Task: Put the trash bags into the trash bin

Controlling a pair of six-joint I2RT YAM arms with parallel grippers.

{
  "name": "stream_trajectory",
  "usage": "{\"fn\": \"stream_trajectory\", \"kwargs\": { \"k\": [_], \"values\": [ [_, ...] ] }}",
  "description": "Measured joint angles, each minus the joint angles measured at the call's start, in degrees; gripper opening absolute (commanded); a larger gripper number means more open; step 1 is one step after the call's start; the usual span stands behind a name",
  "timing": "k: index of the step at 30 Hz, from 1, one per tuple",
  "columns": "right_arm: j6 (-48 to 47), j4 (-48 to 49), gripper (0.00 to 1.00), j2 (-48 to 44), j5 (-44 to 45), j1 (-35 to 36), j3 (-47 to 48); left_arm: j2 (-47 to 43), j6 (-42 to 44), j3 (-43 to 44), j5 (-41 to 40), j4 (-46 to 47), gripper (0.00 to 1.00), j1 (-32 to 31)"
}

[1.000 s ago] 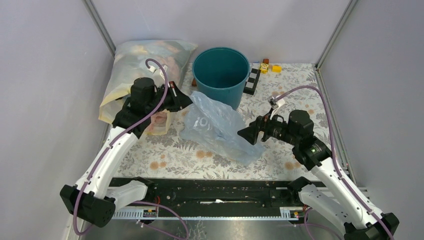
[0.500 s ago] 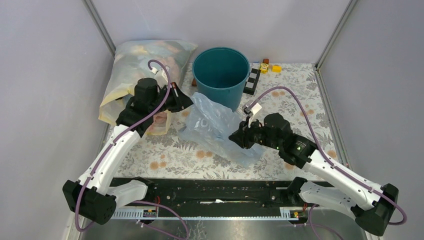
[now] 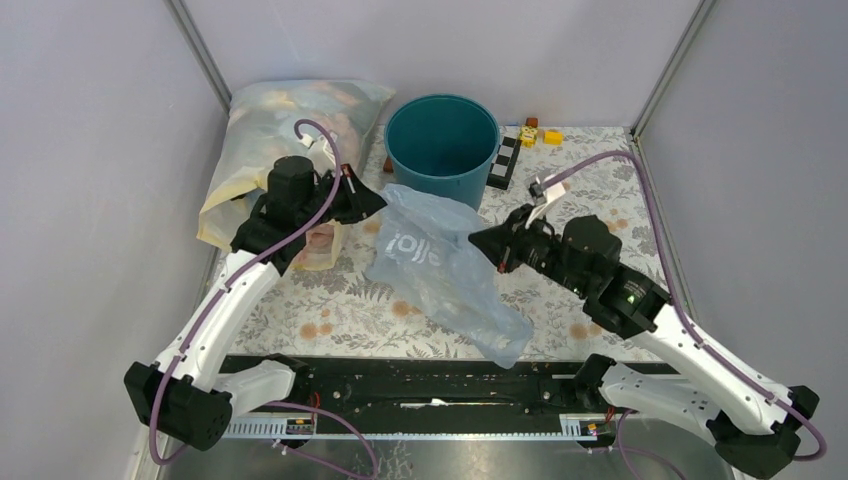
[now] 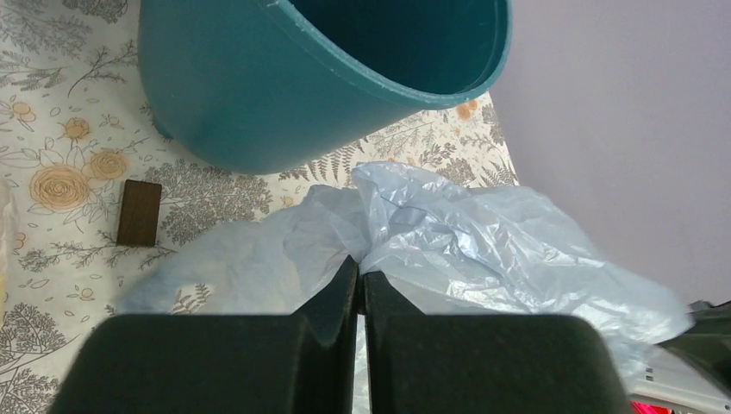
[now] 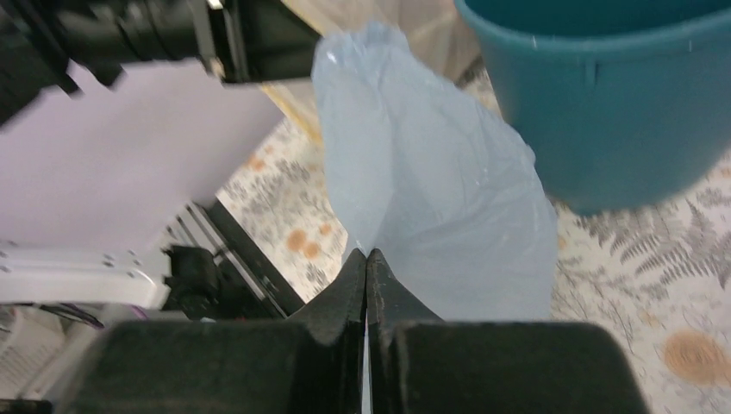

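Observation:
A thin pale blue trash bag [image 3: 440,265] hangs stretched between my two grippers, just in front of the dark teal trash bin [image 3: 441,148]. My left gripper [image 3: 379,200] is shut on the bag's upper left edge [image 4: 405,233]; the bin [image 4: 284,78] stands close ahead in that wrist view. My right gripper [image 3: 477,240] is shut on the bag's right edge. In the right wrist view the film [image 5: 431,207] rises from the closed jaws [image 5: 367,257] toward the left arm, with the bin [image 5: 603,95] at the upper right. The bag's lower tail droops toward the table's front edge.
A large cloudy bag stuffed with items [image 3: 280,150] lies at the back left, behind the left arm. A small brown block [image 4: 139,212] sits near the bin's base. A black-and-white strip [image 3: 503,162] and small yellow toys [image 3: 538,134] lie right of the bin.
My right gripper swung in from the right, closed on the bag's right edge and lifted it toward the bin. The bag now hangs stretched instead of hanging crumpled from the left gripper alone. The left gripper stayed put.

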Motion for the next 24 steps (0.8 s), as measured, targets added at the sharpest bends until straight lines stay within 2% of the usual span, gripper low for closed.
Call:
{"fn": "stream_trajectory", "kwargs": {
  "k": [5,10,20,24],
  "values": [
    [1.38,2.03,0.0,5.31,0.22,0.02,8.41,-1.77,-1.51,0.37,2.01,2.08,0.0,0.0],
    [1.49,3.39,0.0,13.75,0.74,0.04,17.99,-0.42,-5.33,5.38,7.28,5.92,0.0,0.0],
    [-2.91,3.26,0.0,29.92,9.44,-0.44,38.32,13.42,-10.51,19.19,11.13,13.51,0.0,0.0],
    [-3.58,2.19,0.0,34.67,8.02,-4.81,43.85,19.02,-11.06,23.39,10.19,14.1,0.0,0.0]
  ]
}}
